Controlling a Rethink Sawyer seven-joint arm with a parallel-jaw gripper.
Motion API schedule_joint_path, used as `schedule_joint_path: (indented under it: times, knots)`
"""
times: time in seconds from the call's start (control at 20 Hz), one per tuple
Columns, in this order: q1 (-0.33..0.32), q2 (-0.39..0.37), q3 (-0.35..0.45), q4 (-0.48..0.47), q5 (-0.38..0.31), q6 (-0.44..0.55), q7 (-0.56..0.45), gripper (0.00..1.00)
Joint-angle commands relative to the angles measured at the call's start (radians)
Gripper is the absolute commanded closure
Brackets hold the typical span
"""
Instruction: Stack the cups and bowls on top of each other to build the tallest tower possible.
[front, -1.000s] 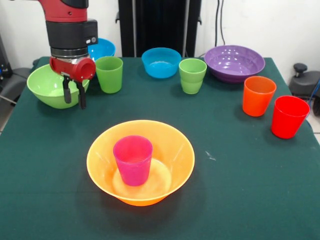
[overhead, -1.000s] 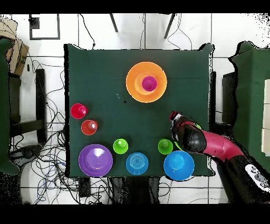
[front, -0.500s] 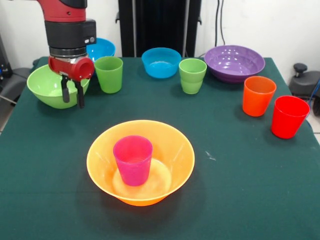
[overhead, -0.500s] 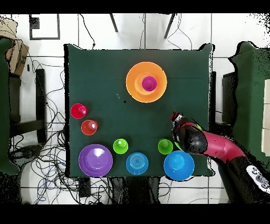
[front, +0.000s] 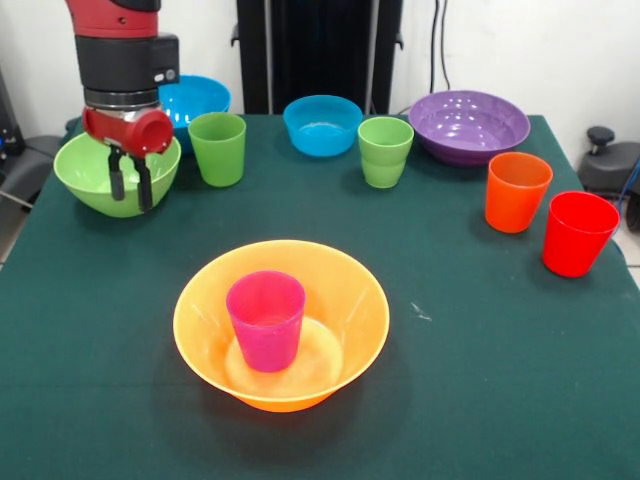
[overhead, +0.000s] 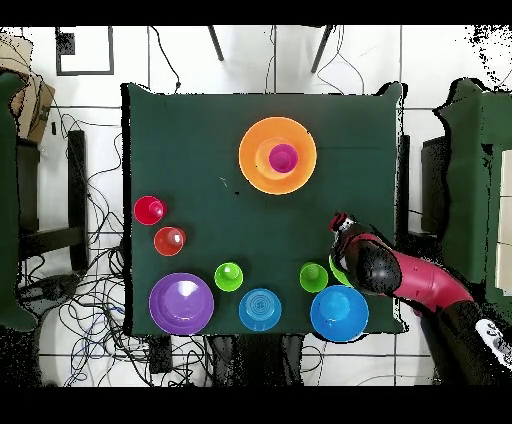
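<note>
Over the green bowl at the table's corner, the gripper hangs with fingers wide open, holding nothing. Risk as I see it: the bowl is wide and glossy, so a pinch on its thin rim could slip or tip it — or nudge the green cup just beside it. Arm comes straight down from above, wrist vertical, fingers pointing down at the near rim. Tower so far — orange bowl mid-table with the pink cup upright inside it.

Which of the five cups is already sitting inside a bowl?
The pink cup, standing upright in the orange bowl; the other four stand on the table.
</note>
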Motion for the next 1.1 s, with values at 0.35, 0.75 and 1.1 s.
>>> schedule_joint_path:
  times: [0.35, 0.75, 1.1]
  knots:
    - [-0.007, -0.043, 0.073, 0.056, -0.096, 0.015, -0.066, 0.00]
    - [0.018, -0.038, 0.058, 0.044, -0.088, 0.011, -0.042, 0.00]
    - [0.069, -0.002, -0.010, 0.049, -0.106, -0.070, 0.011, 0.00]
